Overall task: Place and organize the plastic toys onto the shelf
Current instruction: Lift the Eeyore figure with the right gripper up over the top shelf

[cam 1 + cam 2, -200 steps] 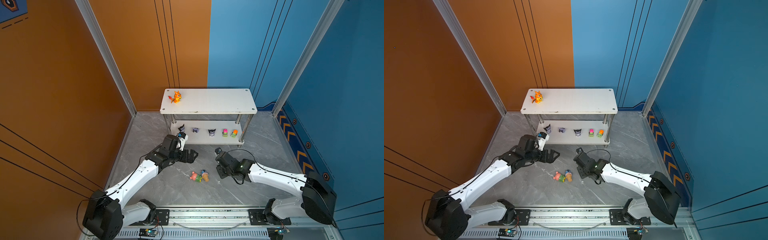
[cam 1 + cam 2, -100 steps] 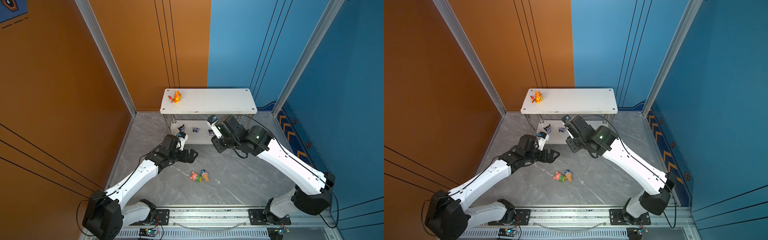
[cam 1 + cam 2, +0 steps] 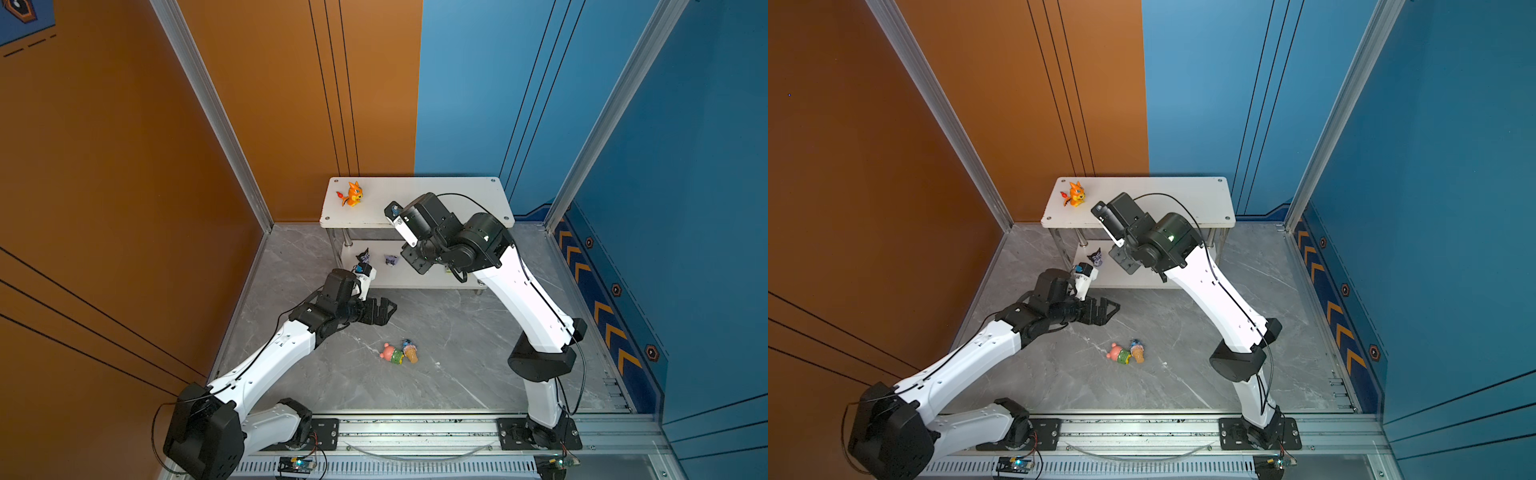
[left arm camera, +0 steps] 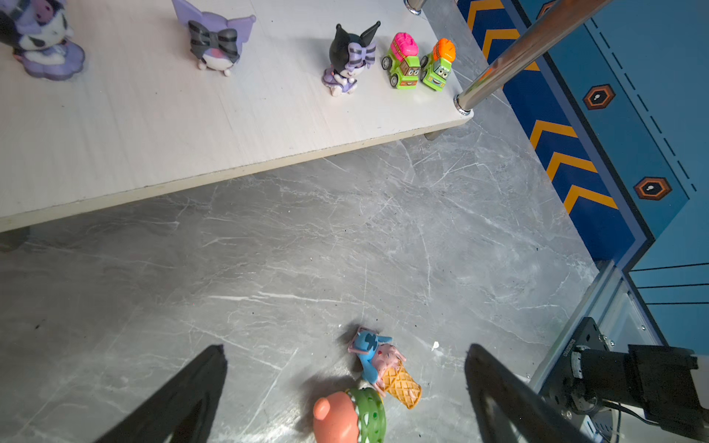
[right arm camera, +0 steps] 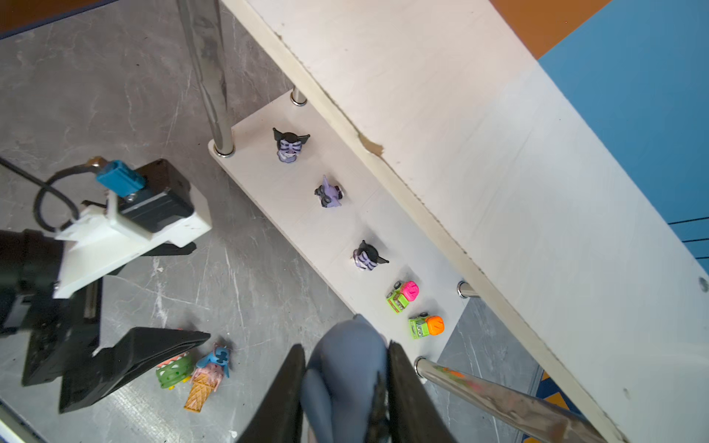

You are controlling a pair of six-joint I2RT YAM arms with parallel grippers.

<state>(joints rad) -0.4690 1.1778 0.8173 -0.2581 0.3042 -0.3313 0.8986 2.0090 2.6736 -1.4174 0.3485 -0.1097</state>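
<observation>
Right wrist view: my right gripper (image 5: 345, 351) pinches the grey-blue plastic donkey figurine (image 5: 345, 387), close to the front of the two-tier shelf of white boards and chrome legs (image 5: 498, 153). I judge the risk is clipping the shelf on approach, or the donkey toppling at release.

Left wrist view: my left gripper (image 4: 343, 351) is spread over the pink plastic bear (image 4: 337, 418) and the blue creature on an ice-cream cone (image 4: 380, 364), both lying on the grey marbled surface (image 4: 307, 249).

In both top views my right arm (image 3: 519, 291) is raised and bent toward the shelf; my left arm (image 3: 270, 353) reaches low.

The shelf (image 3: 415, 185) top holds an orange dragon (image 3: 352, 194); lower board (image 4: 153, 126), three imps (image 4: 351, 57), two cars (image 4: 403, 61).
</observation>
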